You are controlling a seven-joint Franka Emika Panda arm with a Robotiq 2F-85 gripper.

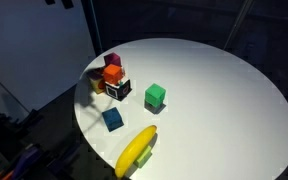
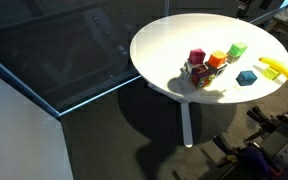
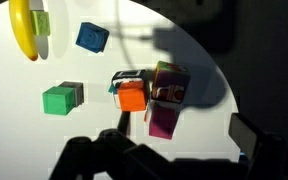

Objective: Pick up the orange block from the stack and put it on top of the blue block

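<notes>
Orange block sits in the stack, tight against the magenta block and a black-white cube. The gripper hovers above with fingers apart, holding nothing. Risk: the neighbours touch it, so a finger could clip them and topple the pile, or a skewed release could slide orange off the small blue block; no containers in view.

The gripper is seen in the wrist view only as a black, unlit silhouette along the frame's edge from six to four o'clock. A broad, lumpy dark mass is shown at six o'clock, and a blocky, angular finger at four o'clock. Surface detail is lost in shadow.
</notes>
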